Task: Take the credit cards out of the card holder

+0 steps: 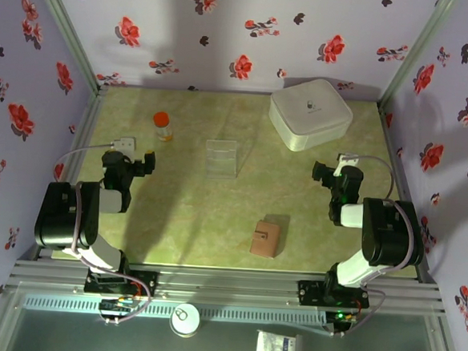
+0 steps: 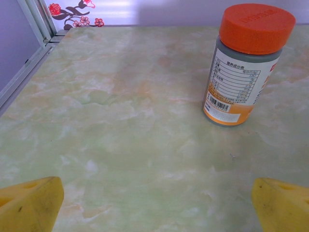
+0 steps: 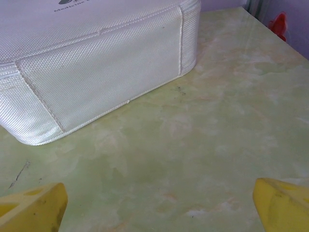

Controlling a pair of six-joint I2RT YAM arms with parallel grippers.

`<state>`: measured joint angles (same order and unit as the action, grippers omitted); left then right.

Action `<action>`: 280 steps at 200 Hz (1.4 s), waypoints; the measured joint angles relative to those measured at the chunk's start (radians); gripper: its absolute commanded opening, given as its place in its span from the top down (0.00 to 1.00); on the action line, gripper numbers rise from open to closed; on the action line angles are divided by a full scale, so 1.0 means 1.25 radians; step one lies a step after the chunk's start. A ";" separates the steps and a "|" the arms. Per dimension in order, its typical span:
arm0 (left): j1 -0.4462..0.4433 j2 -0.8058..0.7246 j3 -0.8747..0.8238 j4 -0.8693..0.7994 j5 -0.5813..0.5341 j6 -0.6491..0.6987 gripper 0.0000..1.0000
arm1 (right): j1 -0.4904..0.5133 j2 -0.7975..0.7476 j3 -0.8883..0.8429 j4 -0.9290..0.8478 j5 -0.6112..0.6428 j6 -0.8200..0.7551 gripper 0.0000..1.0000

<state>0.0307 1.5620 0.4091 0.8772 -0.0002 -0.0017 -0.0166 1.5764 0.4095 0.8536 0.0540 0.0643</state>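
Closed card holder (image 1: 266,239) lies on the bench (image 1: 191,213) near its front edge, with no credit cards taken out yet.
The left hand (image 1: 148,164) and right hand (image 1: 323,172) both gape empty, well apart from it. Count: one card holder, one clear tray (image 1: 222,157), one white box (image 1: 311,113), one orange-capped bottle (image 1: 163,126).

Orange-capped bottle (image 1: 163,126), clear tray (image 1: 222,157) and white box (image 1: 311,113) sit well apart.

Even, bright light — soft shadows, wrist views sharp.
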 measured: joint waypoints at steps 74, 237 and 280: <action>0.000 0.000 0.000 0.000 0.000 0.000 0.00 | 0.000 0.000 0.000 0.000 0.000 0.000 0.01; -0.067 -0.276 0.068 -0.315 -0.102 -0.046 0.00 | 0.063 -0.228 0.109 -0.350 -0.003 0.001 0.04; -0.120 -0.328 0.143 -0.492 -0.105 -0.097 0.00 | 0.115 -0.288 0.191 -0.514 -0.015 0.072 0.09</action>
<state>-0.1196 1.1519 0.5880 0.2619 -0.1310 -0.1234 0.1276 1.2167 0.6479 0.2115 0.0357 0.1547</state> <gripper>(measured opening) 0.998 0.924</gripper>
